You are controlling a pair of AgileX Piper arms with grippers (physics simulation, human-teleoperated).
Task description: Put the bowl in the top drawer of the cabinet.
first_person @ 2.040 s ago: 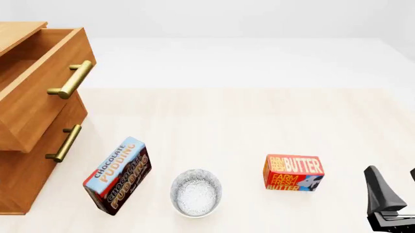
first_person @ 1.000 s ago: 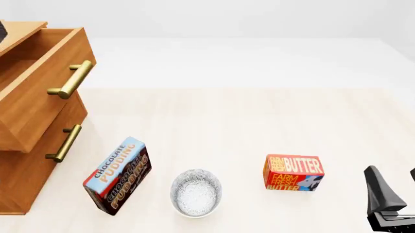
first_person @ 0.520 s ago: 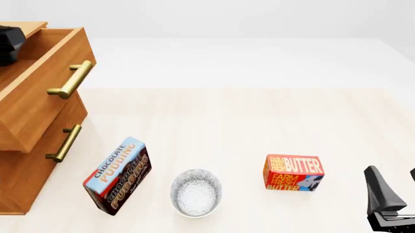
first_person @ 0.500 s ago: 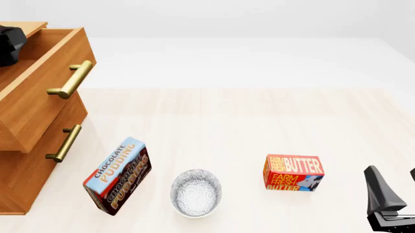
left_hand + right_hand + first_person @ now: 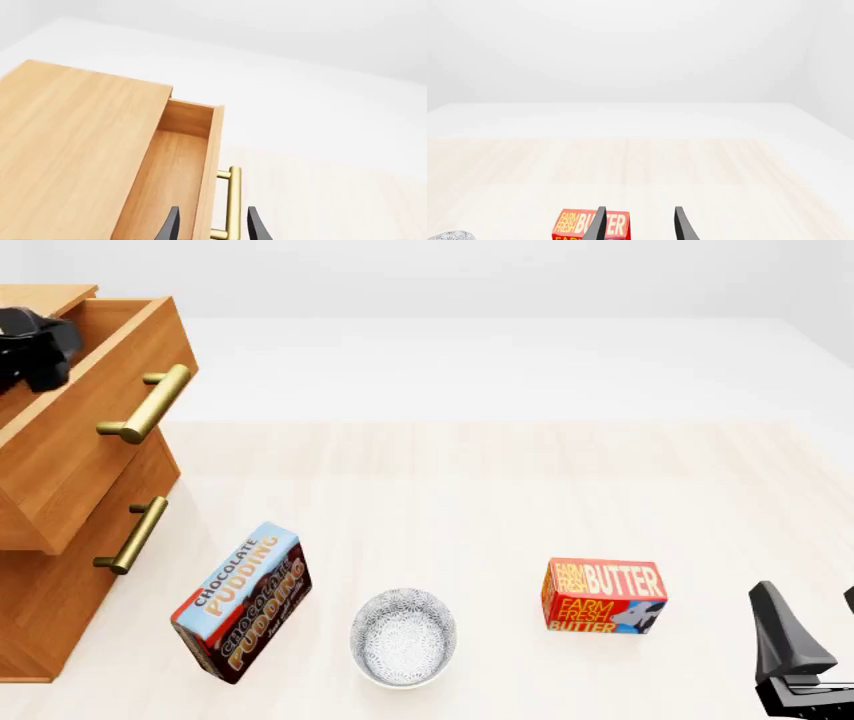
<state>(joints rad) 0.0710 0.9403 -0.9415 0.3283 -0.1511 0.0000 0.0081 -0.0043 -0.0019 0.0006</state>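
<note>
**Front view: top drawer open, bowl not yet lifted**

Front view showed the round white ceramic bowl with a fine dark floral pattern (image 5: 403,636) sitting on the pale wooden table (image 5: 507,500) at the near edge, between the tilted chocolate pudding box (image 5: 243,602) on its left and the red-and-orange butter box (image 5: 603,596) on its right. The light-brown wooden cabinet (image 5: 54,600) stood at the far left with its deep top drawer (image 5: 80,410) pulled out.

The likeliest trouble, as I judged it, was the close pudding box: a gripper descending on the bowl could knock it, and a smooth rim could slip from a pinch.

The left gripper (image 5: 211,226) hung above the drawer's brass bar handle (image 5: 231,202), fingers apart and holding nothing. The right gripper (image 5: 638,225) waited at the near right, low by the butter box, its fingers likewise apart and empty.
</note>
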